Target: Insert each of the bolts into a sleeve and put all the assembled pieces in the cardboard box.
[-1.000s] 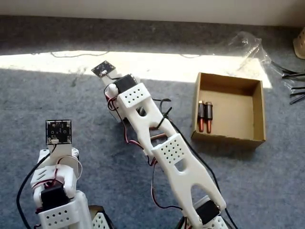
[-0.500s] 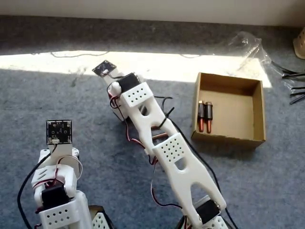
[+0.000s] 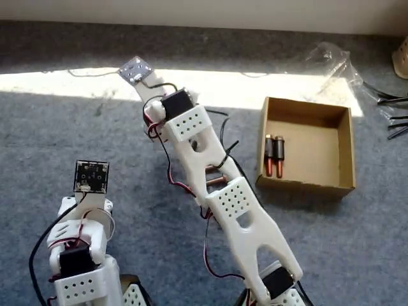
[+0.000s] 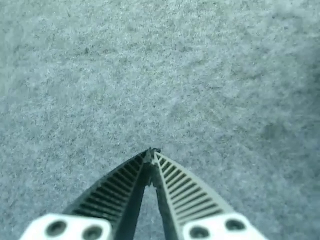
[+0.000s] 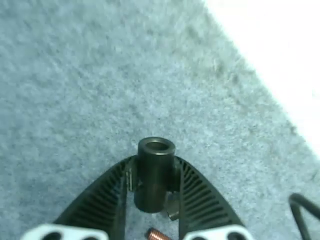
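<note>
Carpet, grey and short-piled, covers the bench (image 3: 95,127), and a bright band of sunlight crosses its far side. The long white plastic right arm (image 3: 236,204) stretches from the near edge diagonally across the middle of the bench, its wrist at the border of the sunlit band. The shorter-reaching white plastic left arm (image 3: 80,268) stands folded at the near left corner, well apart from the other.

An open, square brown cardboard box (image 3: 306,185) sits to the right of the extended arm, near its elbow. A crumpled clear plastic bag (image 3: 331,60) lies beyond the box on the far side.

Inside the box, against its left wall, two assembled pieces (image 3: 274,155), each a dark sleeve with a copper-coloured bolt end sticking out towards the near wall, lie side by side and touching.

In the right wrist view, the right pincer (image 5: 154,165) grips a dark cylindrical metal sleeve (image 5: 156,150) between its ribbed black fingers (image 5: 197,195), the sleeve's hollow end pointing away from the wrist over the carpet. A copper-coloured threaded bolt tip (image 5: 156,234) shows close to the pincer's base; whether it touches the sleeve cannot be told.

The left pincer (image 4: 151,152) hangs over bare carpet with its ribbed tips pressed together, holding nothing.
</note>
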You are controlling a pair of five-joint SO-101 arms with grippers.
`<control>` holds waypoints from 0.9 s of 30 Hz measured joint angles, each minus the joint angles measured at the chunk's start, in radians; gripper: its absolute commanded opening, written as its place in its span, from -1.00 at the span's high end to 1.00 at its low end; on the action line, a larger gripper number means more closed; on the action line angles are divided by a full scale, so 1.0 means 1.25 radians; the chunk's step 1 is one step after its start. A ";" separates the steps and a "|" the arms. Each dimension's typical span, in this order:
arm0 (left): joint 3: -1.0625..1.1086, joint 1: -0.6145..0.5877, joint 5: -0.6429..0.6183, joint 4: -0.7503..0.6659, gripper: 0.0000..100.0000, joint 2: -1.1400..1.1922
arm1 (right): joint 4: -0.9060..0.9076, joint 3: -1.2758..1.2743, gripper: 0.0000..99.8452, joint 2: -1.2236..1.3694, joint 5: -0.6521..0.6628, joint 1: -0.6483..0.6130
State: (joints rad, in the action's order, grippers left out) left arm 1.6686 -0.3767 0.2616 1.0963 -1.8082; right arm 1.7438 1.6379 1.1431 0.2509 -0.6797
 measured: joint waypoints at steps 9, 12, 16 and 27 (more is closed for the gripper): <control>0.001 0.022 0.005 0.000 0.97 0.000 | 0.002 -0.133 0.99 -0.313 0.000 0.000; 0.001 0.022 0.005 0.000 0.97 0.000 | 0.002 -0.276 0.99 -0.444 0.000 0.000; 0.001 0.022 0.005 0.000 0.97 0.000 | 0.002 -0.447 0.99 -0.632 0.000 0.000; 0.002 0.095 0.007 0.000 0.97 0.000 | 0.002 -0.770 0.99 -1.067 0.000 0.083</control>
State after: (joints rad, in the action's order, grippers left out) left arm 1.6717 -0.2585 0.2708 1.0963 -1.8082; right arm 1.7469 0.6759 -0.1903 0.2509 -0.5754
